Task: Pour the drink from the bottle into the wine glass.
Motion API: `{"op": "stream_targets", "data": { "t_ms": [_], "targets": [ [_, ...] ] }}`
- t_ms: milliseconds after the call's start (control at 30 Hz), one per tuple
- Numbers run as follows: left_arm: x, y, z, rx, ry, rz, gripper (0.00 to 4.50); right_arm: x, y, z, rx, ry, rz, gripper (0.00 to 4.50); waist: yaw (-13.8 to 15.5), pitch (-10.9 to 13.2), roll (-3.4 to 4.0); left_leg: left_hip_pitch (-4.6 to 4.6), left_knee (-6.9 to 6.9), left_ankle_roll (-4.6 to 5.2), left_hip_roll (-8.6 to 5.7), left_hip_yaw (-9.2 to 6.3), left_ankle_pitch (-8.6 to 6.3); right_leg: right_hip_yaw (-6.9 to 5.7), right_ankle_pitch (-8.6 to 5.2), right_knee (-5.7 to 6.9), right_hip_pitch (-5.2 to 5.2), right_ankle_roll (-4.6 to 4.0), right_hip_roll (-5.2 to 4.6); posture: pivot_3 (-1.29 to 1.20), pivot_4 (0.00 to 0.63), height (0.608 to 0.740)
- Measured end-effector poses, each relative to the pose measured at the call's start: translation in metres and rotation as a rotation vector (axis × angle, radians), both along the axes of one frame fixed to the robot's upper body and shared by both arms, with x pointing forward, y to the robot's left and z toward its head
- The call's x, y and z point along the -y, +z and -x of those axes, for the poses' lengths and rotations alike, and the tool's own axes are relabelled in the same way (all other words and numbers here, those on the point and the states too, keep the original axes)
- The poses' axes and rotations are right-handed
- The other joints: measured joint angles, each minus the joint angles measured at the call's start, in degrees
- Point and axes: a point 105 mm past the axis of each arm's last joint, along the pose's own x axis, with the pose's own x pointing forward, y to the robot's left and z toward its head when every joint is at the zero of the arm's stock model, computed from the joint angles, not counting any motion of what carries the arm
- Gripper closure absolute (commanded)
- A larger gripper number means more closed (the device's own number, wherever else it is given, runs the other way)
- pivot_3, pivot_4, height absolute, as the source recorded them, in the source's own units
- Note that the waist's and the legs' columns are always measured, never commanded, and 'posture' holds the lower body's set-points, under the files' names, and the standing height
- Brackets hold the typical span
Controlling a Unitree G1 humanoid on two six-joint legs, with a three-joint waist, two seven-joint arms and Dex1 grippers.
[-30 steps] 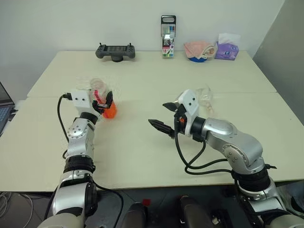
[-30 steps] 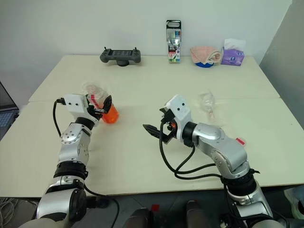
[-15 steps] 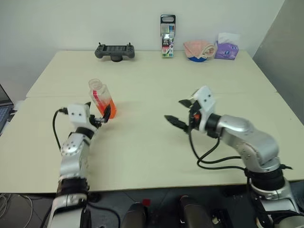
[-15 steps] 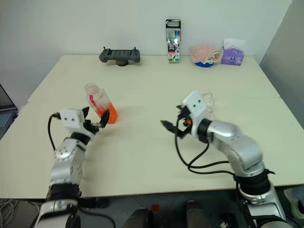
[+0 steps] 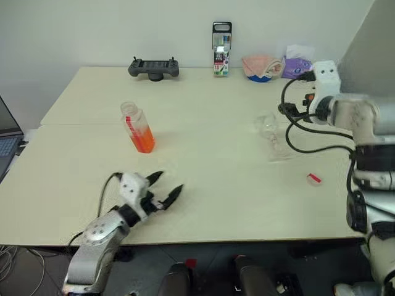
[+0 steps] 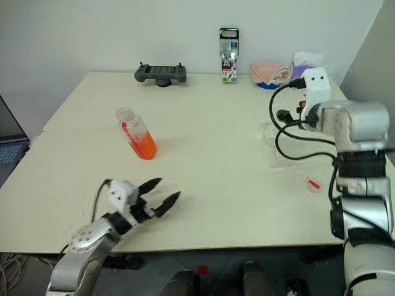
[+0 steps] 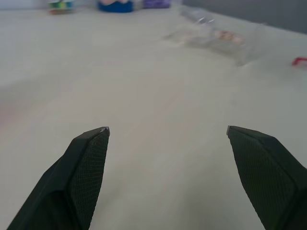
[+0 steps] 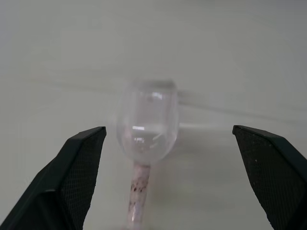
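Along the far edge of the worktop [image 5: 203,185]: a black handheld controller [image 5: 153,67], a tall marker pack [image 5: 221,49], a pink cloth in a blue bowl [image 5: 261,66], a purple tissue pack [image 5: 296,63] toward the far right corner. Near the right edge, a small red cap [image 5: 314,179] lying loose. Nothing standing between either gripper and the task's things.

Bottle [image 5: 137,127] upright on the left half of the worktop, uncapped, orange-red drink [image 5: 143,140] filling its lower part. Left gripper [image 5: 165,187] low near the front edge, well apart from the bottle and nearer the front than it — fingers spread wide, holding nothing.

Wine glass [image 5: 270,130] lying on its side toward the right, bowl toward the far edge, foot toward the front. Right gripper [image 8: 168,158] raised above it, fingers wide apart and empty — bowl and stem seen between them from above, not touched.
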Motion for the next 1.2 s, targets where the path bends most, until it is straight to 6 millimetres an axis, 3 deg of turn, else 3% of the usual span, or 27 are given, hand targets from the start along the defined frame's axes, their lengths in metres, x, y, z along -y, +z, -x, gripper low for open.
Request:
{"op": "stream_targets", "data": {
  "t_ms": [67, 133, 367, 467, 533, 767, 833, 1033, 1200],
  "targets": [
    [0.02, 0.016, -0.006, 0.051, -0.068, 0.02, 0.31, -0.01, -0.015, -0.005, -0.122, 0.021, -0.04, 0.0, -0.12, 0.01, 0.02, 0.0, -0.03, 0.03, 0.02, 0.02, -0.02, 0.0, 0.01, 0.01, -0.02, 0.0, 0.0, 0.0, 0.15, 0.74],
    [0.027, 0.02, -0.008, 0.059, -0.088, 0.03, 0.31, -0.013, -0.024, -0.005, -0.182, 0.033, -0.049, 0.0, -0.41, 0.01, 0.04, 0.03, -0.04, 0.09, 0.02, 0.02, -0.05, 0.01, 0.01, 0.05, -0.03, 0.0, 0.0, 0.0, 0.15, 0.74],
    [0.03, 0.015, -0.006, 0.04, -0.079, 0.05, 0.31, -0.017, -0.057, -0.006, -0.268, 0.063, -0.027, 0.0, -0.61, 0.02, 0.05, -0.05, -0.05, 0.14, 0.02, 0.01, -0.08, 0.02, 0.01, 0.05, -0.13, 0.0, 0.0, 0.0, 0.15, 0.74],
    [0.027, 0.011, -0.004, 0.026, -0.05, 0.046, 0.29, -0.022, -0.066, -0.011, -0.238, 0.064, 0.008, 0.58, -0.74, 0.02, 0.05, -0.04, -0.01, 0.14, 0.02, 0.0, -0.08, 0.01, 0.01, 0.08, -0.13, 0.01, 0.01, 0.0, 0.15, 0.74],
    [0.026, 0.014, -0.004, 0.038, -0.033, 0.042, 0.29, -0.024, -0.073, -0.014, -0.219, 0.056, 0.023, 1.28, -0.95, 0.03, 0.07, -0.05, 0.0, 0.14, 0.02, 0.0, -0.08, 0.02, 0.01, 0.08, -0.13, 0.01, 0.01, 0.0, 0.15, 0.74],
    [0.018, 0.016, -0.004, 0.032, -0.003, 0.021, 0.29, -0.021, -0.072, -0.018, -0.187, 0.042, 0.071, 3.85, -1.1, 0.04, 0.09, -0.04, 0.0, 0.14, 0.03, -0.01, -0.07, 0.03, 0.01, 0.09, -0.12, 0.01, 0.04, 0.0, 0.15, 0.74],
    [0.017, 0.017, -0.004, 0.034, -0.006, 0.018, 0.29, -0.02, -0.072, -0.018, -0.184, 0.039, 0.08, 4.31, -1.11, 0.04, 0.09, -0.04, 0.0, 0.14, 0.03, -0.01, -0.07, 0.03, 0.01, 0.09, -0.12, 0.01, 0.04, 0.0, 0.15, 0.74],
    [0.021, 0.025, -0.008, 0.056, -0.052, 0.0, 0.29, -0.025, -0.061, -0.026, -0.102, 0.039, 0.029, 4.31, -1.14, 0.07, 0.14, -0.05, 0.0, 0.14, 0.02, 0.0, -0.07, 0.04, 0.01, 0.08, -0.12, 0.01, 0.04, 0.0, 0.15, 0.74],
    [0.021, 0.025, -0.012, 0.046, -0.077, -0.011, 0.29, -0.061, -0.023, -0.045, 0.227, 0.151, 0.014, 4.31, -1.5, 0.06, 0.15, -0.04, -0.04, 0.14, 0.07, -0.02, -0.08, 0.03, 0.01, 0.11, -0.14, 0.02, 0.07, 0.0, 0.15, 0.74]
  ]
}}
